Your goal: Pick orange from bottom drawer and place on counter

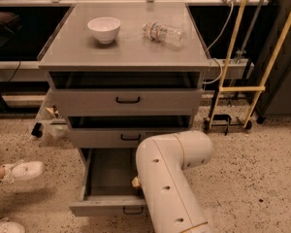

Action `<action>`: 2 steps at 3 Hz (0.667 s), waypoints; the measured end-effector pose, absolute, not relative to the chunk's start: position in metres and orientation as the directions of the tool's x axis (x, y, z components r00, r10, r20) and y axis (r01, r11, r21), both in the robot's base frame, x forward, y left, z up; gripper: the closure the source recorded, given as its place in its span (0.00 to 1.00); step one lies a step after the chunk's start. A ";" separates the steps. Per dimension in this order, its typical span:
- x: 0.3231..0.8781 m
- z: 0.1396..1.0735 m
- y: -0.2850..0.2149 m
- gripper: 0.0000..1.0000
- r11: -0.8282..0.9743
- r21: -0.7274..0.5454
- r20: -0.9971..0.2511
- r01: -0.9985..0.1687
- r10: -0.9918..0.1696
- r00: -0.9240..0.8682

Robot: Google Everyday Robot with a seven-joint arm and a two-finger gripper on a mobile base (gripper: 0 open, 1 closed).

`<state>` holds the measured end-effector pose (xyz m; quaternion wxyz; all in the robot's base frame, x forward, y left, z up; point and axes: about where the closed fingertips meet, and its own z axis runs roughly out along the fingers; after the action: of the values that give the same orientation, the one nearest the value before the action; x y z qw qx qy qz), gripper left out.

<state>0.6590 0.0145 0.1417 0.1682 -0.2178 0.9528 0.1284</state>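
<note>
Bottom drawer (106, 178) pulled open, gripper (136, 182) inside at its right — hidden by arm (167, 178), grip unreadable, white bowl (104, 29) back-left on counter (126, 52)

The bench (126, 52) carries a bowl (104, 29) at its back left and a bottle (164, 33) lying on its side to the right of the bowl, apart from it. Under the bench sit 3 drawers: the top drawer (127, 100), the middle drawer (111, 137) and the bottom drawer (106, 205), which is pulled out farthest to the front. The arm (169, 178) reaches from the front over the bottom drawer's right part. The tool (135, 182) is down inside that drawer at its right side, mostly hidden behind the arm. A shoe (22, 170) lies on the floor (252, 178) to the left, and a pole frame (235, 89) stands to the right.
</note>
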 end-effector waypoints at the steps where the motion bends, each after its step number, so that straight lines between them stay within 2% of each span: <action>1: 0.663 0.150 0.009 1.00 0.847 0.219 -0.392 -0.484 -0.377 -0.839; 2: 0.720 0.218 -0.015 1.00 0.789 0.227 -0.525 -0.571 -0.395 -0.754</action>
<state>0.7197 -0.0150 0.2175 0.2315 -0.2631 0.9171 0.1901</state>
